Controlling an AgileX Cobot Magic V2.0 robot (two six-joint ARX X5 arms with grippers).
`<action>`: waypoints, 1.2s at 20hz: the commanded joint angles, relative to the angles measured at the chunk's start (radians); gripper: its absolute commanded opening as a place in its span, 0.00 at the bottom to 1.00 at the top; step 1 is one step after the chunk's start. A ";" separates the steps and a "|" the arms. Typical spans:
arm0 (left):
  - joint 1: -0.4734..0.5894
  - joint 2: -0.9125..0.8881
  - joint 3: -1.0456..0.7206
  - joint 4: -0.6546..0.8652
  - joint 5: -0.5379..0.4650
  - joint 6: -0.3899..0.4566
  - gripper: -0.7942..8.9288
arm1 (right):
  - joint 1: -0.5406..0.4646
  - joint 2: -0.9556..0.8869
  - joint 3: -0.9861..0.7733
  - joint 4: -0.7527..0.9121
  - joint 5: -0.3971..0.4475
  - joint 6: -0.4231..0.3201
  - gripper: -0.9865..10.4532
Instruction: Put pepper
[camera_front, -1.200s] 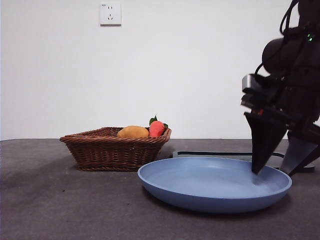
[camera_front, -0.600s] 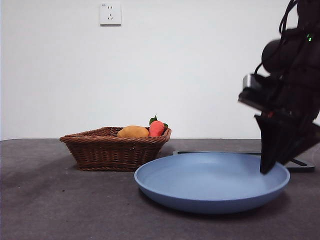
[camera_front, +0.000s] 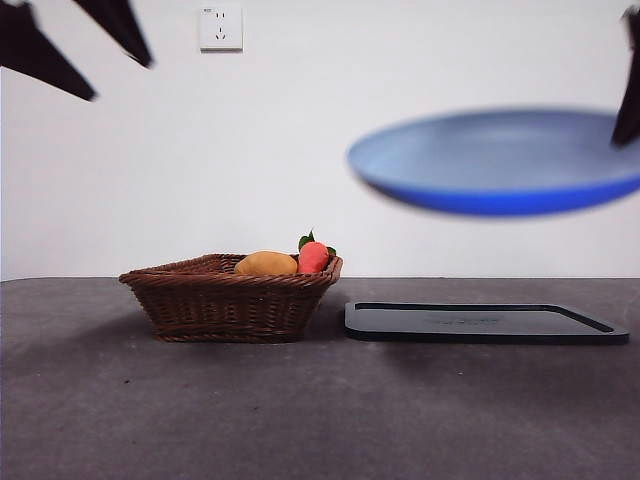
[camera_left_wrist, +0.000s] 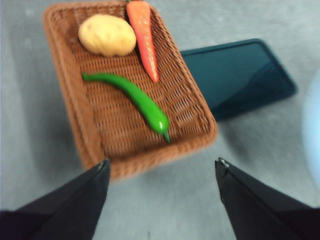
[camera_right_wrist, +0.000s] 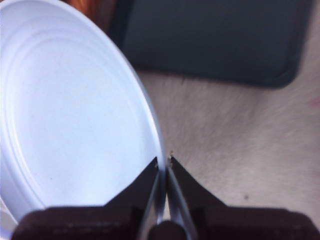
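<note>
At the left, your left gripper (camera_left_wrist: 160, 170) hangs wide open and empty, above the basket (camera_front: 215, 300). The pepper (camera_left_wrist: 131, 101) lies inside it, beside a carrot (camera_left_wrist: 145, 35) and a potato (camera_left_wrist: 107, 34); you could pinch the carrot by mistake. At the right, your right gripper (camera_right_wrist: 163, 162) is closed on the rim of the blue plate (camera_front: 495, 160), high over the dark tray (camera_front: 485, 322). Such a thin hold may slip. Only the left wrist view shows the pepper; the front view hides it behind the basket wall.
</note>
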 joint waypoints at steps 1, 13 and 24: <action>-0.047 0.161 0.117 0.011 -0.058 -0.014 0.45 | -0.025 -0.076 0.013 -0.021 -0.005 0.021 0.09; -0.132 0.752 0.548 -0.057 -0.174 -0.069 0.45 | -0.057 -0.257 0.014 -0.090 -0.005 0.050 0.09; -0.156 0.930 0.548 -0.023 -0.219 -0.093 0.45 | -0.055 -0.257 0.014 -0.091 -0.010 0.048 0.09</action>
